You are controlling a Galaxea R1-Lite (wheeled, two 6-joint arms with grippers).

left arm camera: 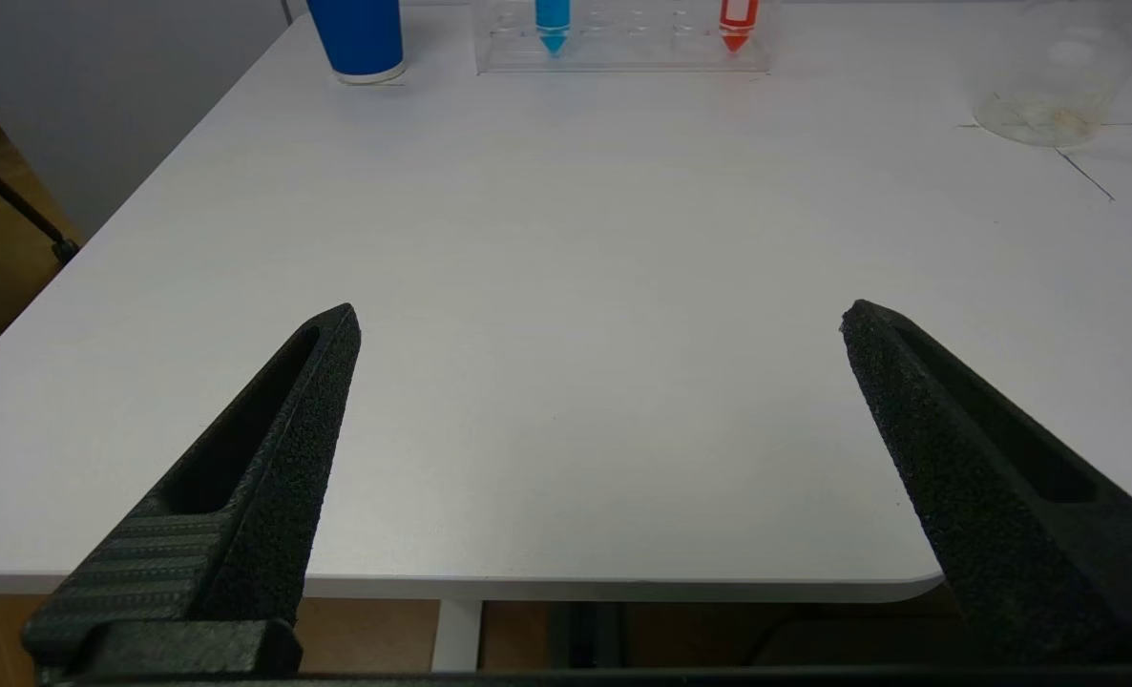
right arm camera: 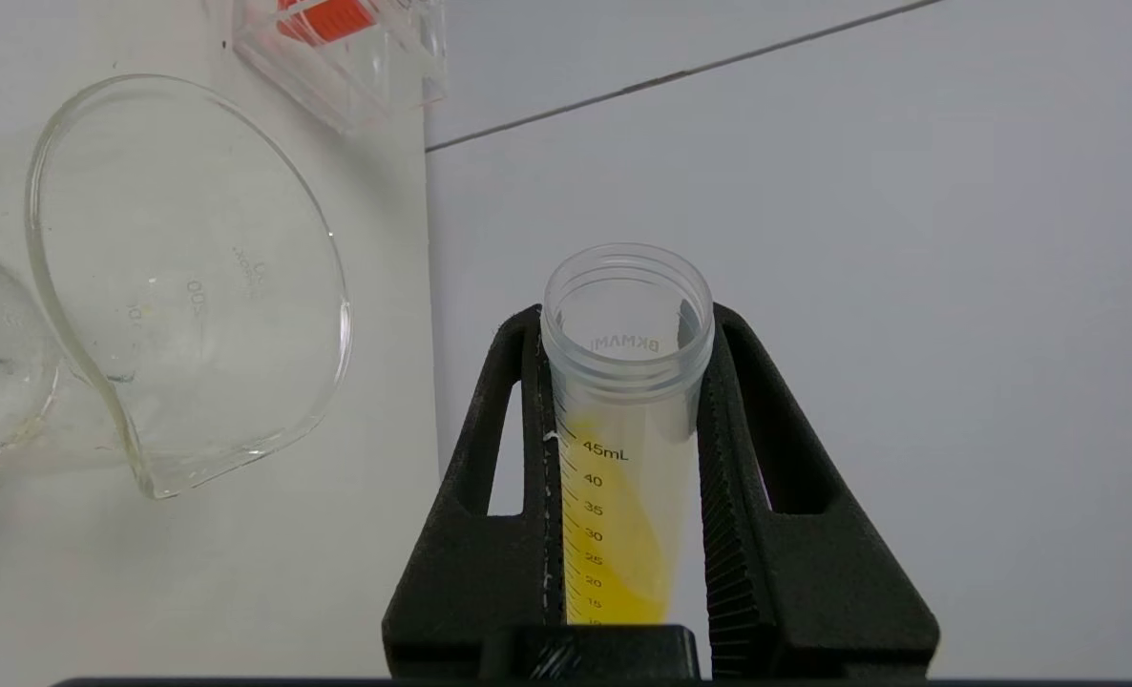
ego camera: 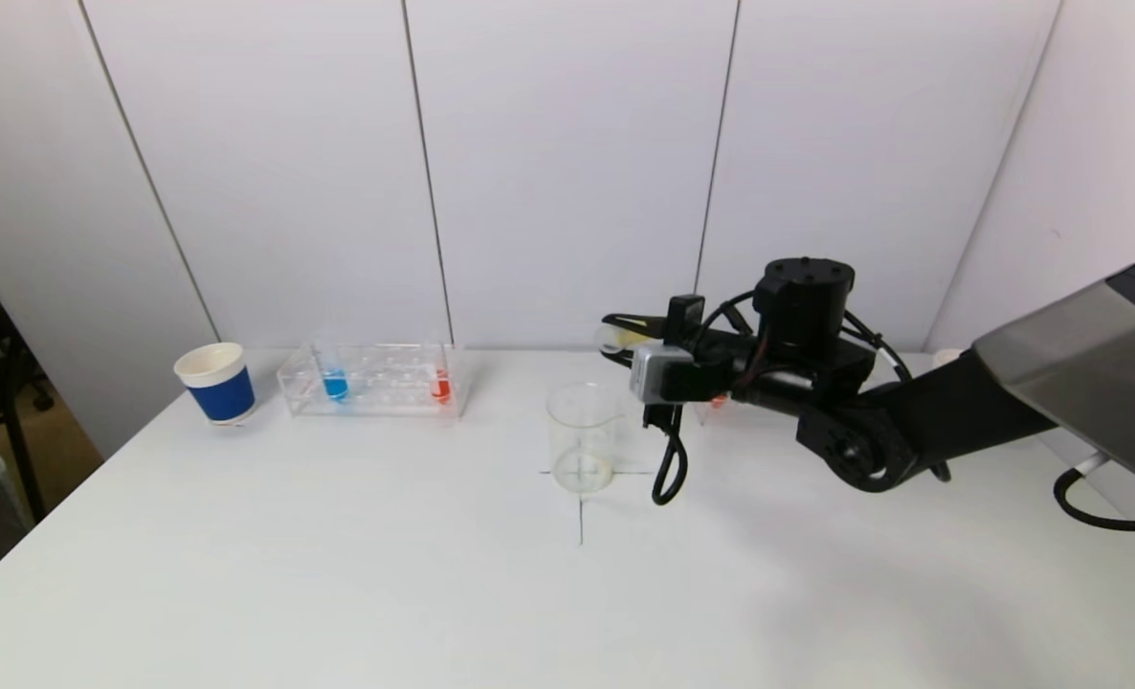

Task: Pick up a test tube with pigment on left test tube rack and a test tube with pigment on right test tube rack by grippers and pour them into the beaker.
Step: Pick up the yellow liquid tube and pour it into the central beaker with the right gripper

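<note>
My right gripper [ego camera: 615, 337] is shut on a clear graduated test tube of yellow pigment [right arm camera: 623, 420]. It holds the tube tilted almost level, its open mouth [ego camera: 609, 336] just above and behind the glass beaker [ego camera: 582, 435]. The yellow liquid lies along the tube's lower side, short of the mouth. The beaker [right arm camera: 194, 286] looks nearly empty. The left rack [ego camera: 371, 381] holds a blue tube [ego camera: 335, 383] and a red tube [ego camera: 441, 385]. My left gripper [left arm camera: 599, 320] is open and empty over the table's near edge, out of the head view.
A blue and white paper cup [ego camera: 215, 383] stands left of the left rack. The right rack is mostly hidden behind my right arm; a red spot [ego camera: 718, 402] shows there. A cable loop [ego camera: 668, 474] hangs from the right wrist beside the beaker.
</note>
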